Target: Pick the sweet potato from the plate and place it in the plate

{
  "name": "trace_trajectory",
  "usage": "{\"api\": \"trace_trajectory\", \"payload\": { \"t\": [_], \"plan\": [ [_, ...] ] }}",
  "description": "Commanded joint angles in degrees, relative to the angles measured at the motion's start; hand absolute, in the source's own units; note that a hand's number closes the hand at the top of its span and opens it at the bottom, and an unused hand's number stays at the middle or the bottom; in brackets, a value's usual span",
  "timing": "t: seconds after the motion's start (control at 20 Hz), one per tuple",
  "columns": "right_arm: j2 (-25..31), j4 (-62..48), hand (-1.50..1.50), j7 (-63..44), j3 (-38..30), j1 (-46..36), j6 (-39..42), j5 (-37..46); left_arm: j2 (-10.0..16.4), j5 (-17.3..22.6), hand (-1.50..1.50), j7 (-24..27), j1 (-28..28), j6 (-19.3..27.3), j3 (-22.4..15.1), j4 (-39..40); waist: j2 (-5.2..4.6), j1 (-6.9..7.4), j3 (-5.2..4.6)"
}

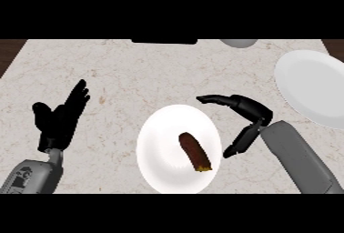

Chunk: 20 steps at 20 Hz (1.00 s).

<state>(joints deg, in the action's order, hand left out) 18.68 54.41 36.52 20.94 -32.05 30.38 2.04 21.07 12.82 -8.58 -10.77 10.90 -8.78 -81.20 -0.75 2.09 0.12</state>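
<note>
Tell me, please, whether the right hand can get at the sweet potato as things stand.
Probably yes: the right hand is open just beside the plate's right rim, and the sweet potato lies uncovered on it with nothing between them.

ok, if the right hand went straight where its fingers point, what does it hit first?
Right hand fingers point view-left, just beyond the far rim of the round white plate holding the brown sweet potato. Probably bare marble counter; height unclear, so it may clip that rim.

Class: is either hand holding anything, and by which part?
Nothing is held. The sweet potato lies on the middle plate; the right hand, open, hovers beside it; the left hand rests open.
</note>
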Motion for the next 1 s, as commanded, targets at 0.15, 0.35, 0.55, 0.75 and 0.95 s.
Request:
{"api": "trace_trajectory", "payload": {
  "t": [0.15, 0.35, 0.55, 0.75, 0.95],
  "plan": [
    [2.3, -4.5, -1.5, 8.4, 3.8, -5.0, 3.7, 7.9, 0.0, -0.8, 0.0, -1.3, 1.5, -0.6, 1.1, -1.4, 0.7, -1.23, -0.08],
    [1.0, -5.7, -1.5, 6.6, 5.0, -8.2, 3.5, 10.1, -0.7, -0.8, 0.0, -2.8, -0.5, -1.0, 2.2, -0.7, 0.69, -1.48, -0.09],
    [2.2, -2.5, -1.5, 1.9, 9.6, -10.8, 6.1, 12.9, -1.9, -1.5, 0.0, 0.6, -0.2, -0.6, 2.8, 1.9, 0.8, -1.75, -0.13],
    [-0.9, -4.6, -1.5, 2.8, 12.3, -9.7, -1.3, 20.2, -1.7, -1.4, 0.0, 2.2, 0.2, -3.3, 4.1, 4.0, 0.63, -1.55, -0.12],
    [0.6, -3.5, -1.5, 2.5, 13.2, -9.0, -1.7, 24.6, -2.4, -2.6, 0.0, 2.5, 2.2, -3.7, 4.0, 2.7, 0.73, -1.73, -0.12]
  ]
}}
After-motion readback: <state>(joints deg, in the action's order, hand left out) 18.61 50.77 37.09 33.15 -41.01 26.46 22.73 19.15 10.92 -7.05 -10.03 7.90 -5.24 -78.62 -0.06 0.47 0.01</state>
